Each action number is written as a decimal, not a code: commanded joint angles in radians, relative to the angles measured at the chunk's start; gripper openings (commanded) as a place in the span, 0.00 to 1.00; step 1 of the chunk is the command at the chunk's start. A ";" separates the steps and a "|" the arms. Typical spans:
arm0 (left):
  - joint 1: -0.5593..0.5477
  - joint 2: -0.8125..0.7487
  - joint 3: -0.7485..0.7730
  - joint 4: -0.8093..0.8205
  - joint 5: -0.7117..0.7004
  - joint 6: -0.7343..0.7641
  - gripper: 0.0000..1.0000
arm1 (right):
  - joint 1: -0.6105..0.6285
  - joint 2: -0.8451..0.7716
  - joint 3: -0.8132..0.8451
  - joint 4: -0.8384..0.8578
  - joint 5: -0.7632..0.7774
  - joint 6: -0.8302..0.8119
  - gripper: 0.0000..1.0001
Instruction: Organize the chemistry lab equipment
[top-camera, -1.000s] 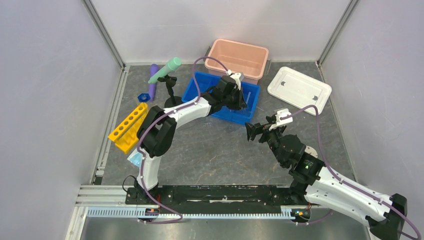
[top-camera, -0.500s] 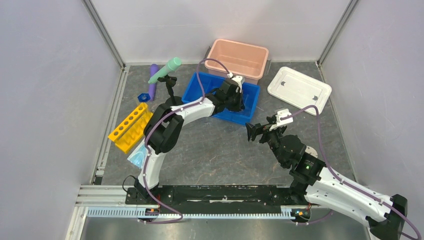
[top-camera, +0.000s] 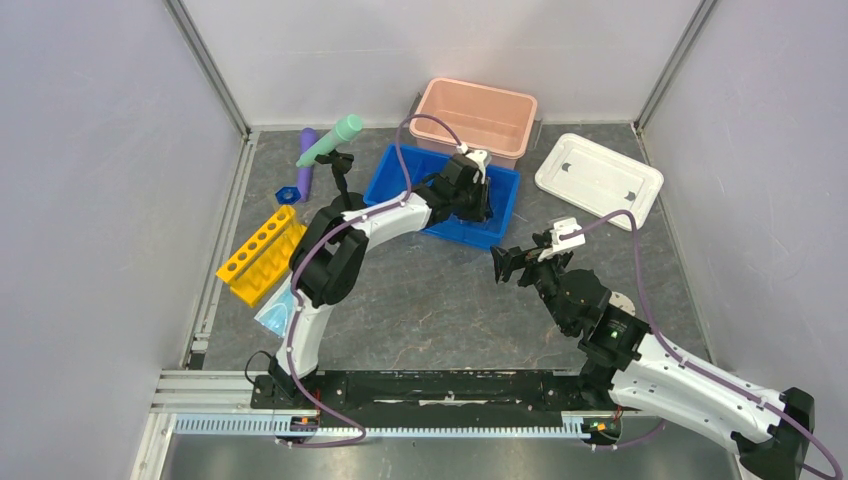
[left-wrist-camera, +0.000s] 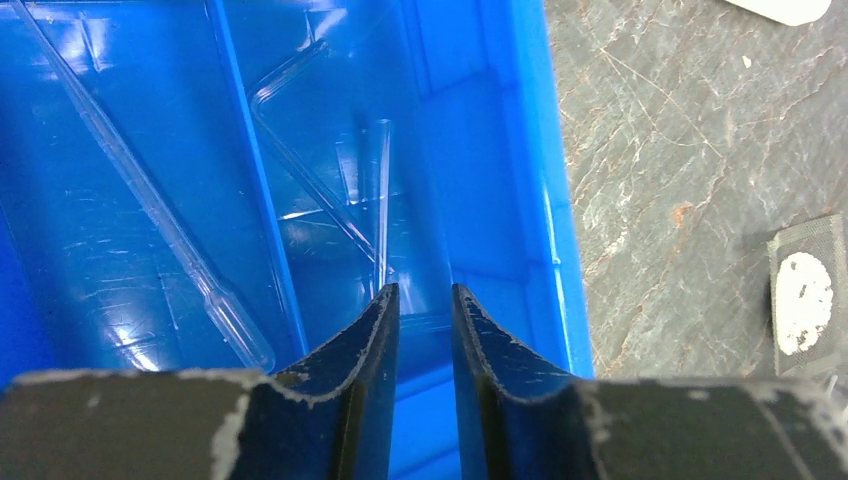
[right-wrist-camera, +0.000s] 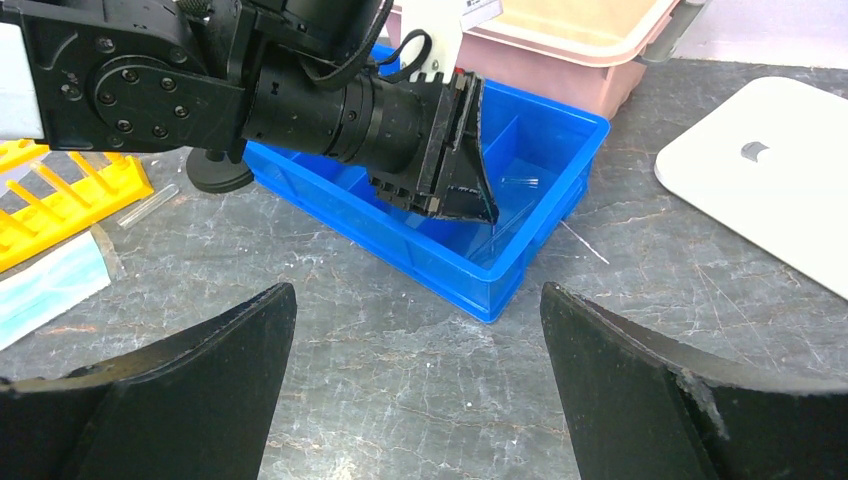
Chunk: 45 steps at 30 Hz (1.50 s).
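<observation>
My left gripper (top-camera: 485, 207) reaches into the right end of the blue divided tray (top-camera: 398, 172). In the left wrist view its jaws (left-wrist-camera: 425, 290) stand a narrow gap apart with nothing between them. Clear glass tubes (left-wrist-camera: 380, 200) and a clear pipette (left-wrist-camera: 150, 210) lie in the tray below. My right gripper (top-camera: 500, 265) is wide open and empty over the table (right-wrist-camera: 416, 290). At the left are the yellow holed rack (top-camera: 258, 254), the black clamp stand (top-camera: 343, 190) holding the mint-green tube (top-camera: 332, 140), the purple tube (top-camera: 306, 160), a small blue funnel (top-camera: 287, 192) and the light-blue mask (top-camera: 272, 316).
The pink bin (top-camera: 478, 115) stands behind the tray. Its white lid (top-camera: 598, 178) lies at the back right. A thin clear rod (right-wrist-camera: 150, 205) lies on the table by the rack, and another thin rod (right-wrist-camera: 583, 242) lies right of the tray. Grey walls close in both sides.
My left gripper has moved a little to the right, further over the tray's right end. My right arm has not moved.
</observation>
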 joint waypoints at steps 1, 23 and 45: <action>-0.002 -0.044 0.056 -0.040 0.023 0.030 0.33 | -0.004 -0.009 -0.003 0.002 0.014 0.021 0.98; -0.005 -0.786 -0.451 -0.356 -0.382 -0.047 0.39 | -0.004 -0.046 0.032 -0.206 0.100 0.210 0.98; 0.128 -0.869 -0.762 -0.175 -0.802 0.611 0.47 | -0.003 -0.139 -0.015 -0.124 -0.019 0.121 0.98</action>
